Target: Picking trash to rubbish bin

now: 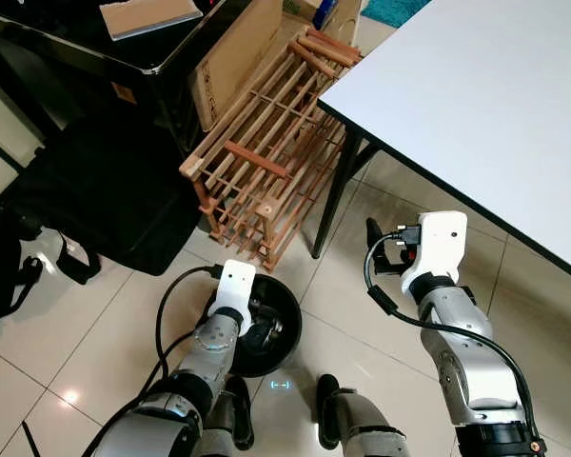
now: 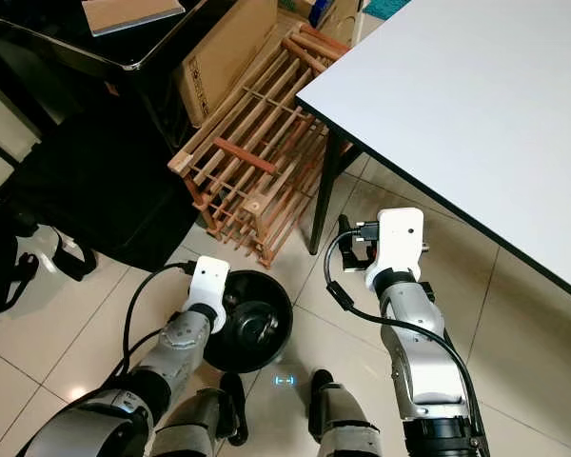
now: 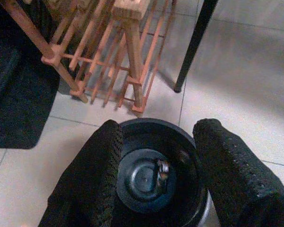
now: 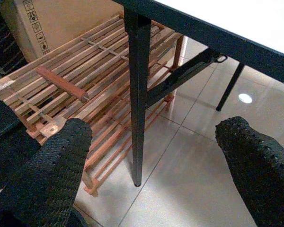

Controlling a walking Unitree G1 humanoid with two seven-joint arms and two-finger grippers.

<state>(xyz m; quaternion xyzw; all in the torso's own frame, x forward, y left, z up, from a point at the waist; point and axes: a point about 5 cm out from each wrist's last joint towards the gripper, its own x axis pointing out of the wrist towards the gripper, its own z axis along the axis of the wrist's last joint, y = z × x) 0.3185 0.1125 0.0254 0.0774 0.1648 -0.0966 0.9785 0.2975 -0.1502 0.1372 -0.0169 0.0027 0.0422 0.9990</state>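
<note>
1. I have the left gripper (image 3: 156, 175) poised directly above the black rubbish bin (image 1: 284, 314) on the tiled floor (image 1: 86, 343), its two black fingers (image 3: 97, 175) spread apart with nothing between them.
2. Looking down into the bin through the left wrist view, I see a small, shiny piece of trash (image 3: 162, 169) lying on the round bottom; I cannot tell what it is.
3. My right gripper (image 4: 154, 165) hangs in the air near the black table leg (image 2: 324, 195), fingers wide apart and empty.
4. The white table (image 1: 476, 105) stands to the right, its top lying beyond the right arm.
5. A wooden slatted rack (image 1: 266, 152) stands upright just beyond the bin, beside a cardboard box (image 1: 233, 57).
6. A black bag (image 1: 105, 190) sits on the floor to the left of the rack.
</note>
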